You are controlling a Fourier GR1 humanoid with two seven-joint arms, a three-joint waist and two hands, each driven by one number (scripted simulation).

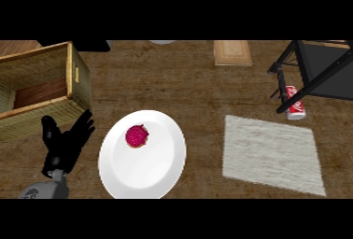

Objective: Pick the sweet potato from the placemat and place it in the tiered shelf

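One robot hand is seen: the left robot hand (63, 140), near the lower left corner of the tabletop (172, 79), just left of a white plate (160, 179). Its fingers are held up and spread wide, and nothing is held in it. It is at rest. The right robot hand is not seen at all.

The placemat (272, 154) is laid near the right edge of the tabletop, and no sweet potato is seen on it. A small red-pink lump (137, 136) is seen on the plate; it cannot be told if that is the sweet potato.

The tiered shelf (324, 70) is stood at the upper right corner, with a red can (294, 103) by its foot. Nothing can be made out on the shelf, so the job is judged not yet done.
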